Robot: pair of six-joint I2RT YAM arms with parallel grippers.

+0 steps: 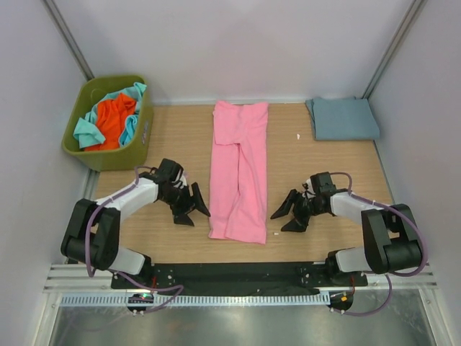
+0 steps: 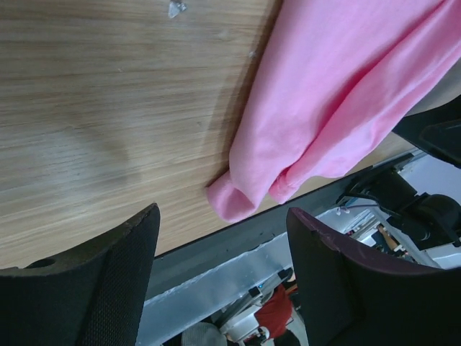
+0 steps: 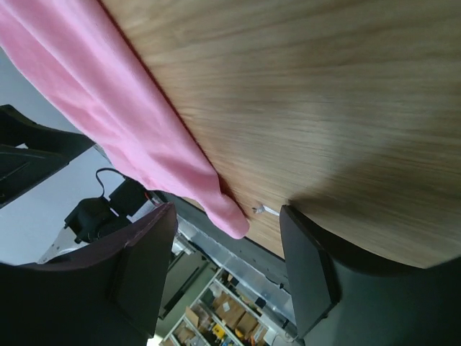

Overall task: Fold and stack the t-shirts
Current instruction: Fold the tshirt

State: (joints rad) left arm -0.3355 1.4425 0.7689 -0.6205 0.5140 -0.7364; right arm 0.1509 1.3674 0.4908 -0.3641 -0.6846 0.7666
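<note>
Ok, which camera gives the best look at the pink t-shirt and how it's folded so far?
The top external view: it shows the whole pink t-shirt, a long strip with both sides folded inward. The left wrist view catches only its near left corner, the right wrist view only its near right edge and corner.

A robotics lab cell: white panel walls enclose the table; aluminium rail along the bottom; stocked shelves beyond.

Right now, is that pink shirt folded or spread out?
Partly folded. The pink t-shirt lies on the table as a long narrow strip, its sides turned inward, not yet folded end to end.
</note>
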